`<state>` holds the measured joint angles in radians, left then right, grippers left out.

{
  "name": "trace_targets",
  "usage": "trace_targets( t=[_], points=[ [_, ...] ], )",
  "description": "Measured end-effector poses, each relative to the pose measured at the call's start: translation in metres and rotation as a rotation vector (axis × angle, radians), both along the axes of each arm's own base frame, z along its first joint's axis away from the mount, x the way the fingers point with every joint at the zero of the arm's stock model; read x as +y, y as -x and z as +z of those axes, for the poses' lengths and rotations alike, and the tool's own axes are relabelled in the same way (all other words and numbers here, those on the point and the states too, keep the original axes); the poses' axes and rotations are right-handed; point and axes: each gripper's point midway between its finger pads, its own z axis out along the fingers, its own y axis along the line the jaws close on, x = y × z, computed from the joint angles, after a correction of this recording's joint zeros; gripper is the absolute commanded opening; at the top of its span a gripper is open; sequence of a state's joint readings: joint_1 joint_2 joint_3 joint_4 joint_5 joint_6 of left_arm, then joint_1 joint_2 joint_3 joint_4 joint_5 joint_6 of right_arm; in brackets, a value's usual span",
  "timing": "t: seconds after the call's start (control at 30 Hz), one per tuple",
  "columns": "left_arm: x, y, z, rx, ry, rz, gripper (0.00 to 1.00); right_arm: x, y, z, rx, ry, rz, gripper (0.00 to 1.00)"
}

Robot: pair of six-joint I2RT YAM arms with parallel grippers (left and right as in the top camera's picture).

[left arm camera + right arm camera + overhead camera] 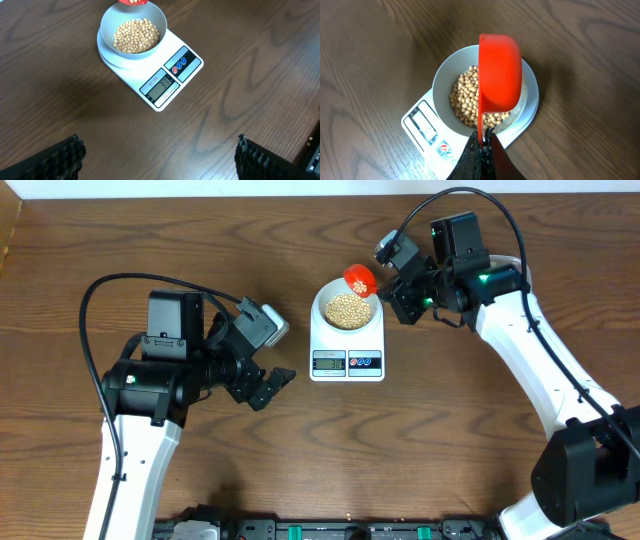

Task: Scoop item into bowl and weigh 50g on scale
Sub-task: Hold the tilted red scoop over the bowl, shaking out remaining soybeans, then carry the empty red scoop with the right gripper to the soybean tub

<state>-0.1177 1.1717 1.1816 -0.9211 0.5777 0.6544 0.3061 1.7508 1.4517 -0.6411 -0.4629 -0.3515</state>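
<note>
The pale bowl (346, 309) stands on the white scale (347, 360), holding a heap of tan beans (347, 310). My right gripper (402, 288) is shut on the thin handle of a red scoop (360, 278), which is tipped on its side over the bowl's far-right rim. From the right wrist, the red scoop (499, 72) covers part of the beans (465, 97) in the bowl (444, 82), with the right gripper (484, 142) pinching the handle just below it. My left gripper (272, 387) is open over bare table left of the scale, nothing between its fingers (62, 157).
The scale's display and buttons (167, 77) face the near table edge. Black cables loop above both arms. A dark rail of equipment (330, 530) runs along the front edge. Wood table surrounds the scale.
</note>
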Motion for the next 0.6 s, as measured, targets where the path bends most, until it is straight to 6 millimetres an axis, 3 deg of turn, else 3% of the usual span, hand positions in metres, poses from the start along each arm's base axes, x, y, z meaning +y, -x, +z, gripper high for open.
trace_targets(
  t=[0.6],
  points=[
    [0.0000, 0.0000, 0.0000, 0.000, 0.000, 0.000, 0.98, 0.0092, 0.0050, 0.0052, 0.020, -0.058, 0.027, 0.01]
  ],
)
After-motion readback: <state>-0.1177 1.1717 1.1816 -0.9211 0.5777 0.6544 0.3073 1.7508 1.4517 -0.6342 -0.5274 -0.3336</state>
